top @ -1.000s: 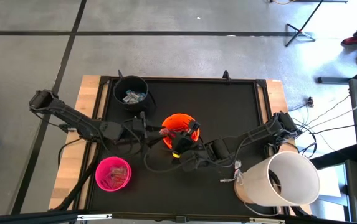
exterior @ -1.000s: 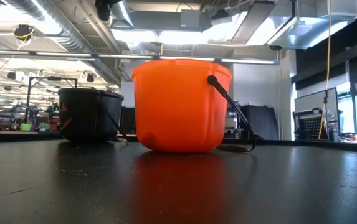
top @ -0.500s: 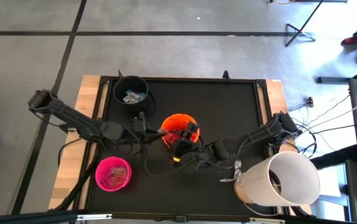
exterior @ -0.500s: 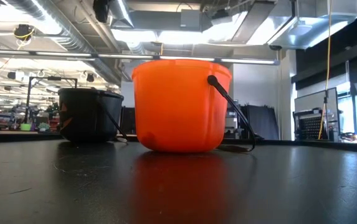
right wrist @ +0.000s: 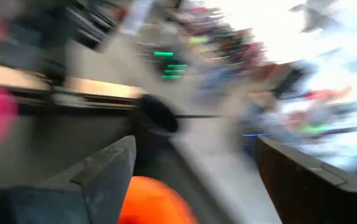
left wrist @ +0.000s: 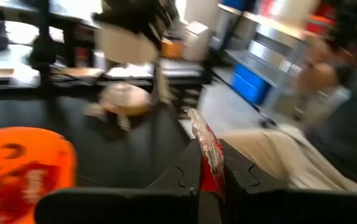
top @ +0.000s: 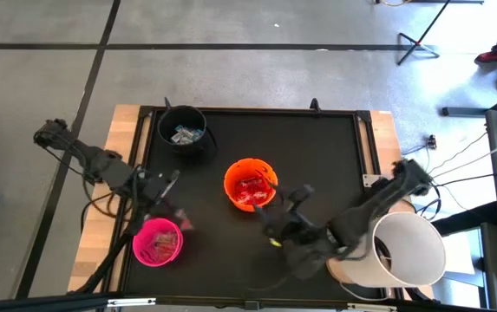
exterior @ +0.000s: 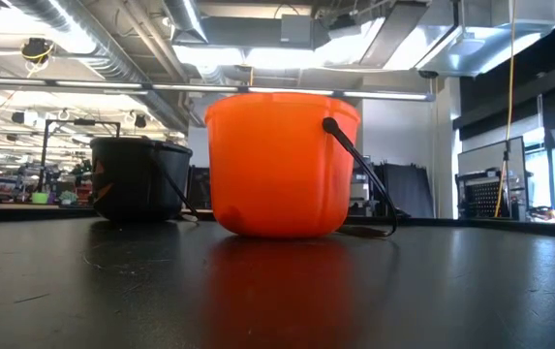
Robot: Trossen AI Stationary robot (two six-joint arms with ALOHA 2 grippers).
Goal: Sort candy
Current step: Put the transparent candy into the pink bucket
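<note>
My left gripper (top: pixel 179 220) hovers just beyond the pink bucket (top: pixel 156 242) and is shut on a red candy packet (left wrist: pixel 204 142). My right gripper (top: pixel 280 217) hangs open at the near right of the orange bucket (top: pixel 250 184), with nothing between its fingers. Red candy (top: pixel 249 191) lies in the orange bucket, blue-and-white candy (top: pixel 183 134) in the black bucket (top: pixel 184 128), and more candy (top: pixel 153 247) in the pink one. The low view shows the orange bucket (exterior: pixel 282 165) and the black bucket (exterior: pixel 141 179) standing on the mat, with no gripper in sight. My left gripper pinches the red packet's lower part (left wrist: pixel 210 169) between its two fingers (left wrist: pixel 187 171). The fingers lie almost level and point toward the table's right side. The packet stands on edge, sticks out past the fingertips and is lifted clear of the table.
A large white bucket (top: pixel 395 251) stands upright at the near right corner, beside my right arm. The black mat (top: pixel 317 156) has bare room at its far right. Wooden table edges (top: pixel 125 121) frame the mat.
My left gripper has drawn back from the orange bucket toward the near left, ending up by the pink bucket, and has tipped up toward level. My right gripper has pulled away from the orange bucket's near rim toward the near right.
</note>
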